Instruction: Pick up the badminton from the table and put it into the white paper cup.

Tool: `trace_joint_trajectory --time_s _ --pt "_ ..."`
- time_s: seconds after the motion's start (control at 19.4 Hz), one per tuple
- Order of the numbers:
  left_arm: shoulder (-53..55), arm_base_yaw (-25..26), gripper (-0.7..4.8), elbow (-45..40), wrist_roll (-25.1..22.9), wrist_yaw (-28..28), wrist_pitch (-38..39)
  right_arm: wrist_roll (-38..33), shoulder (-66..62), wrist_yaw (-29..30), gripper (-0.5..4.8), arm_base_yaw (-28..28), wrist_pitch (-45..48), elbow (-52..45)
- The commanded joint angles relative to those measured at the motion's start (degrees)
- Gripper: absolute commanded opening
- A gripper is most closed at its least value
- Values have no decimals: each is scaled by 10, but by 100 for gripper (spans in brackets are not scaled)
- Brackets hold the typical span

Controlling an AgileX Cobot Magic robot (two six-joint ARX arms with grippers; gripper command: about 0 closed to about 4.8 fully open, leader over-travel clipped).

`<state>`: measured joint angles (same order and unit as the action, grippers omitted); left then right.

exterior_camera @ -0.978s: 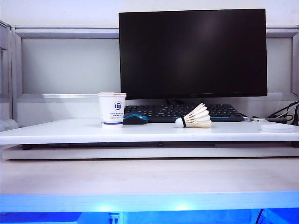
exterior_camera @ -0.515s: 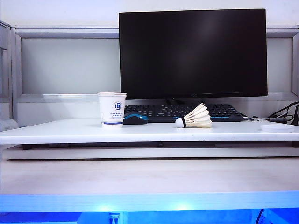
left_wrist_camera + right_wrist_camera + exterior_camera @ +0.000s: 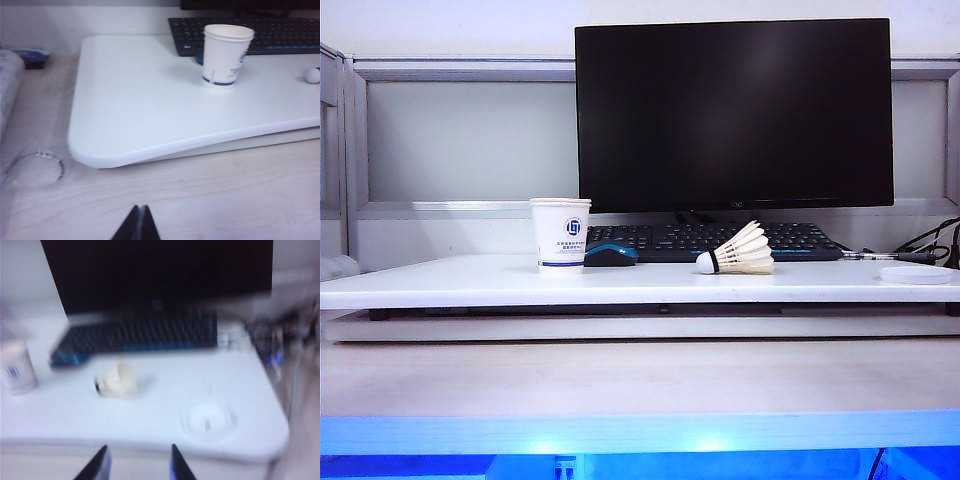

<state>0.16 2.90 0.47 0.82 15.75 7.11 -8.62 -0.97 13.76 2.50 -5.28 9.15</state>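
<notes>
While badminton (image 3: 735,256) lies outside, white paper cup (image 3: 560,234) stands.

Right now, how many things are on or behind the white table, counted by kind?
Paper cup: 1
Badminton: 1
Keyboard: 1
Mouse: 1
Monitor: 1
Round white lid: 1
Total: 6

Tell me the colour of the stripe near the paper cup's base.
Blue, on the white paper cup; the left wrist view shows it best.
</notes>
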Motion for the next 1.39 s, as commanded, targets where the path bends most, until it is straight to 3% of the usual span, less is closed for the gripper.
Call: trace_joint_trajectory --time_s 0.05,0.21,0.62,0.72,1.13,1.39 --pt "0 0 -2 0 -1 15 -3 -10 -37 15 235 0 9 31" --pt "0 0 -2 0 -2 15 -3 -37 -121 45 320 -1 25 62" --pt "0 0 -2 0 -1 15 -3 -38 -392 120 321 -1 183 138" --pt "0 0 -2 0 -1 15 -3 -44 -463 134 360 -7 195 163" --pt "0 0 -2 0 -1 15 -3 -50 -691 104 378 -109 318 240" --pt "0 0 -2 0 -1 22 -1 -50 -821 101 378 -123 343 299"
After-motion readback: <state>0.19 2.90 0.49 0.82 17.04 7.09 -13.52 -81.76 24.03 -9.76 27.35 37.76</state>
